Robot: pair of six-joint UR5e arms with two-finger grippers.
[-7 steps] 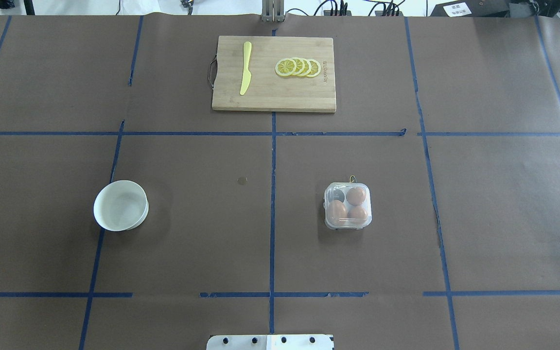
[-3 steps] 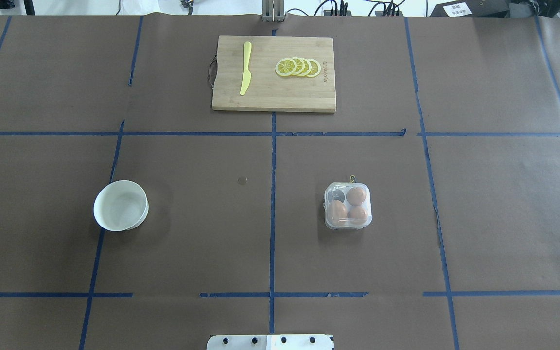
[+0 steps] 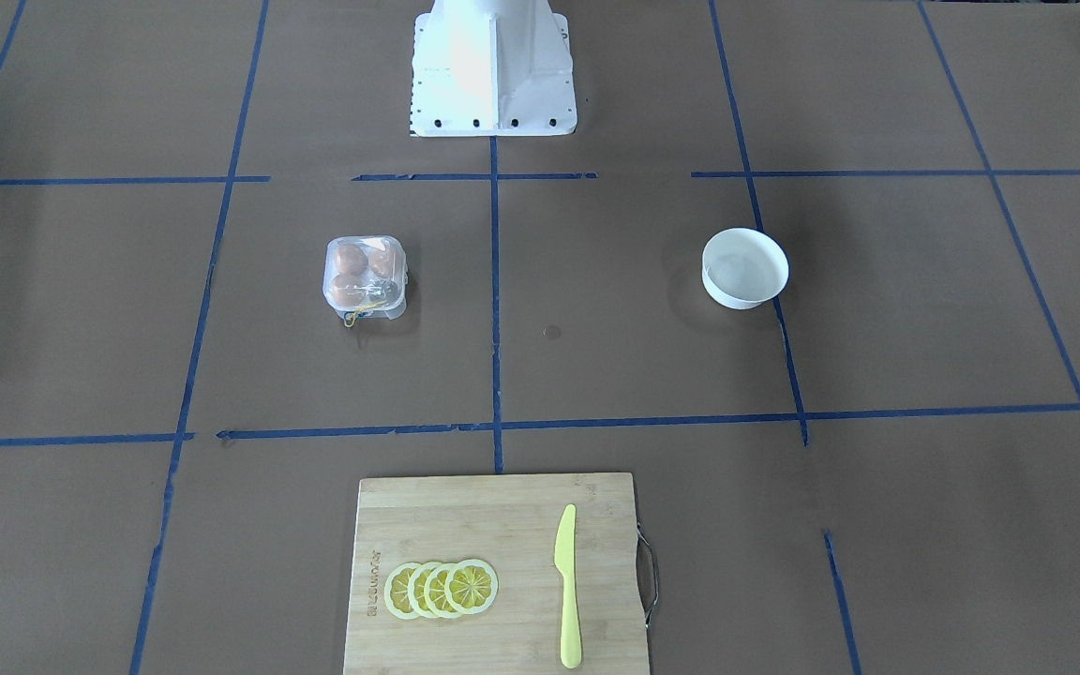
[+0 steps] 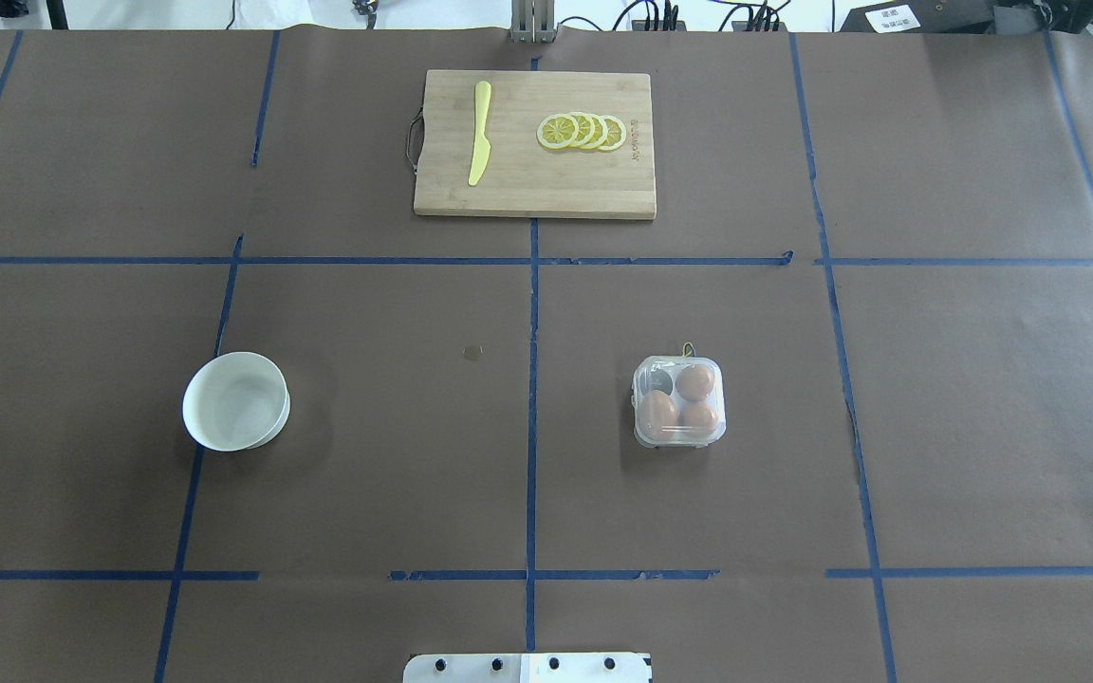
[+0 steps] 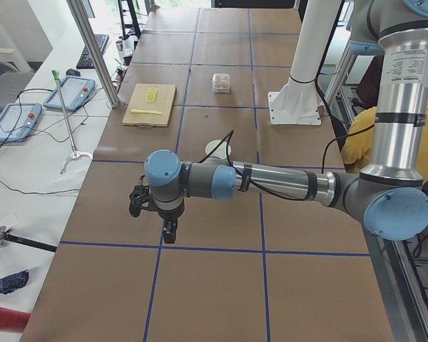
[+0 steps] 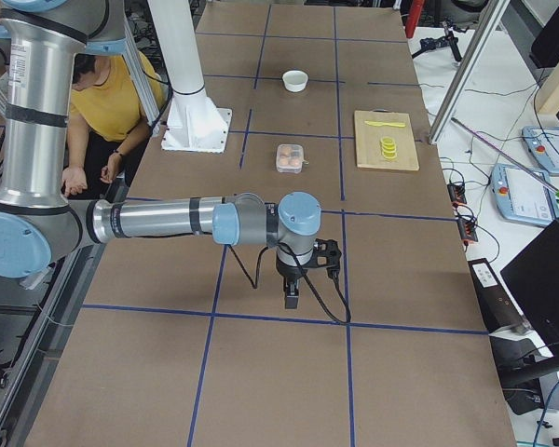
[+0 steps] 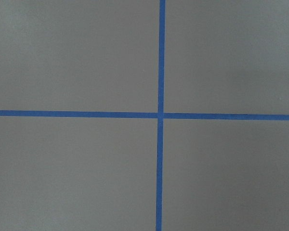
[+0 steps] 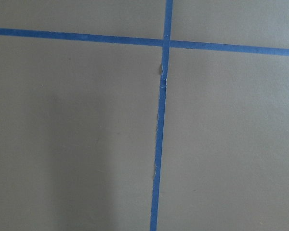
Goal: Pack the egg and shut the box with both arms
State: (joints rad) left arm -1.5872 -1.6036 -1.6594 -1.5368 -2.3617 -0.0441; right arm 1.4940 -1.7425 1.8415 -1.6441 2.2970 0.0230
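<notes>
The clear four-cell box (image 4: 677, 439) stands right of the table's middle, and it also shows in the front-facing view (image 3: 397, 302). Its lid lies down over the cells, with the yellow string (image 3: 359, 312) at the far side. Three alike brown eggs (image 4: 695, 382) sit inside; I cannot tell which is the task's egg. The far-left cell (image 4: 662, 381) looks dark and empty. My left gripper (image 5: 169, 231) hangs over bare table far off at the left end. My right gripper (image 6: 290, 296) hangs far off at the right end. I cannot tell whether either is open or shut.
An empty white bowl (image 4: 235, 400) sits at the left. A wooden cutting board (image 4: 527, 194) with a yellow knife (image 4: 479, 133) and lemon slices (image 4: 582, 131) lies at the far middle. The white pedestal (image 3: 491, 66) stands at the robot's edge. Both wrist views show only brown paper and blue tape.
</notes>
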